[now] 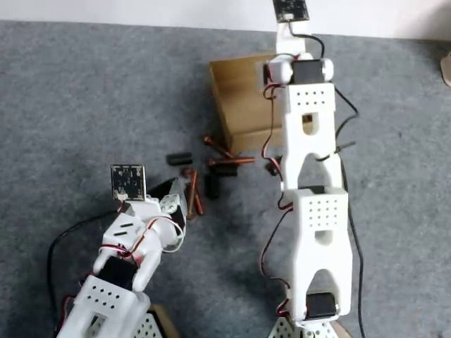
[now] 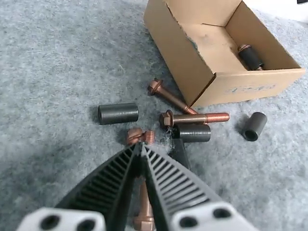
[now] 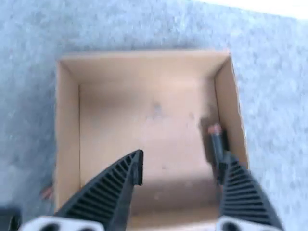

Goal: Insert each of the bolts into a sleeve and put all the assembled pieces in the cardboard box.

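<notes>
Right tool [image 3: 180, 161] spread wide above cardboard box [image 3: 67, 120]

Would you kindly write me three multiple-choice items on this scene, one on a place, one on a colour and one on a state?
1. Where does the right tool hang?
A. above the cardboard box
B. flat on the carpet
C. beside its own base

2. What colour are the bolts?
A. silver
B. copper
C. blue

3. How does the left tool stand?
A. wide open
B. shut
C. clamped on a sleeve

Answers:
1 A, since the right wrist view looks straight down into the box.
2 B, since the left wrist view shows them copper.
3 B, since its jaws meet with no gap.
</notes>
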{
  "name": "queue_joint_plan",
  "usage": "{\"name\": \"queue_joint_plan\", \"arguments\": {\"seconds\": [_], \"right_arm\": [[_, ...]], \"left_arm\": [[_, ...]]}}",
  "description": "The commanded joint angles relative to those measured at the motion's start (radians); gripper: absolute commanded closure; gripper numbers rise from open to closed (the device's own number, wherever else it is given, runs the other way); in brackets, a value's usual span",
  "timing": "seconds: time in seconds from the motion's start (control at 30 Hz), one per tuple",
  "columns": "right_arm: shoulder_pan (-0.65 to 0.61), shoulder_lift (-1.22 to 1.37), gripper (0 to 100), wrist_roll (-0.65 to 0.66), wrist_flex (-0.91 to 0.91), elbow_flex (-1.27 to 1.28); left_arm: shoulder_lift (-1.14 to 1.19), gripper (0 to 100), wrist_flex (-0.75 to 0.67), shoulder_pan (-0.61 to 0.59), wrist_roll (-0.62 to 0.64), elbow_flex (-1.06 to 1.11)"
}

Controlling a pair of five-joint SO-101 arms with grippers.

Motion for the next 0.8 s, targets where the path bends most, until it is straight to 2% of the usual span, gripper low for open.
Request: {"name": "queue_joint_plan", "arguments": {"seconds": [0.0, 0.1, 0.33, 0.47, 0.6, 0.77], "right_arm": [[0.004, -0.113, 79.4, -0.006, 0.14, -0.047], [0.005, -0.14, 81.1, -0.006, 0.269, -0.047], [0.113, -0.265, 99.5, -0.008, 0.272, -0.036], [0.166, -0.289, 99.3, -0.009, 0.274, 0.05], [0.193, -0.288, 99.3, -0.049, 0.271, 0.245], [0.197, -0.292, 99.3, -0.04, 0.269, 0.414]], "left_arm": [[-0.013, 99, -0.026, -0.008, 0.006, -0.012], [-0.013, 99, -0.026, -0.008, 0.008, -0.012], [-0.004, 99, -0.021, -0.021, 0.009, -0.064], [-0.004, 99, -0.021, -0.042, 0.018, -0.071], [-0.002, 99, -0.02, -0.073, 0.12, -0.091], [-0.002, 99, 0.025, -0.085, 0.118, -0.124]]}}
